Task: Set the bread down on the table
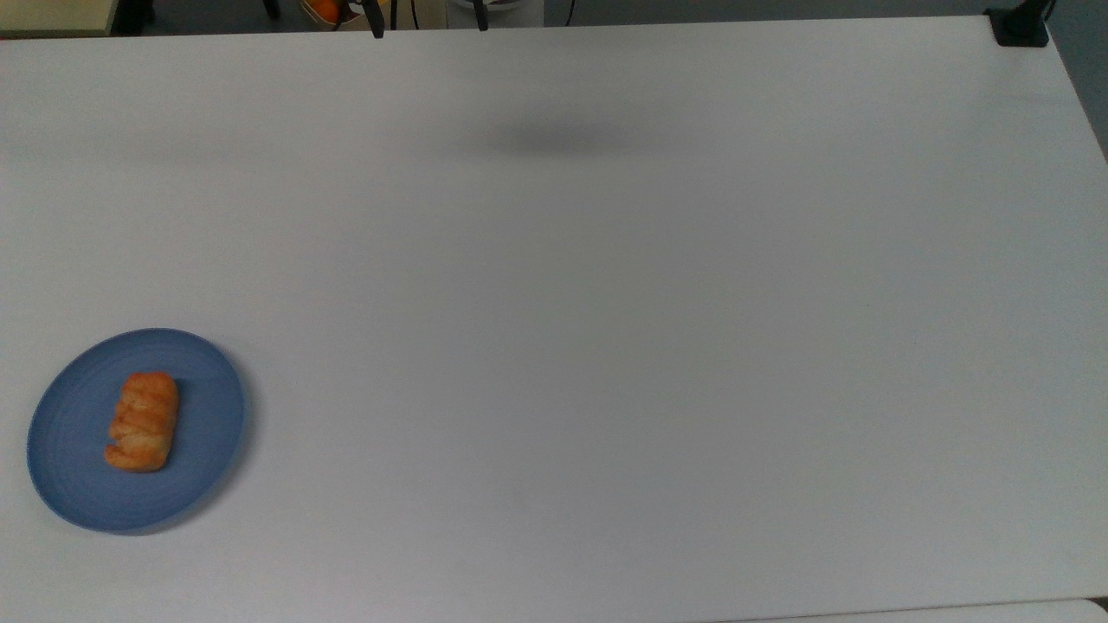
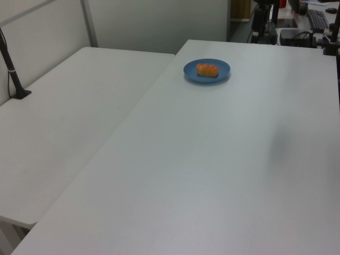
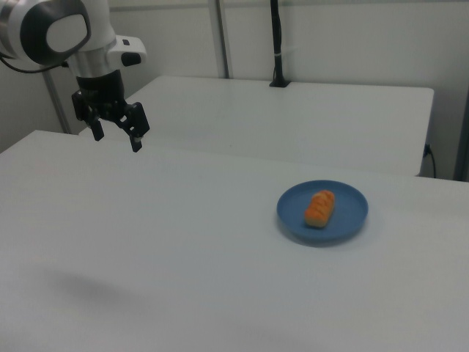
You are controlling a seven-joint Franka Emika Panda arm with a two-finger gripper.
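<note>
The bread (image 1: 143,421) (image 2: 207,69) (image 3: 319,208), a golden-orange ridged roll, lies in the middle of a round blue plate (image 1: 69,450) (image 2: 223,65) (image 3: 348,202). The plate sits on the white table (image 1: 606,346) (image 2: 223,159) (image 3: 146,242), near the top view's lower left corner. In the right view my gripper (image 3: 116,140) hangs high above the table at the upper left, far from the plate. Its two black fingers (image 3: 136,142) stand apart with nothing between them. Two dark fingertips (image 1: 376,30) poke in at the top view's upper edge.
A second white table (image 2: 64,122) (image 3: 308,117) adjoins the first one. Black pole stands are clamped on it (image 2: 13,74) (image 3: 277,44), and another black clamp (image 1: 1020,26) sits at the top view's upper right corner. A soft shadow (image 1: 554,138) lies on the tabletop.
</note>
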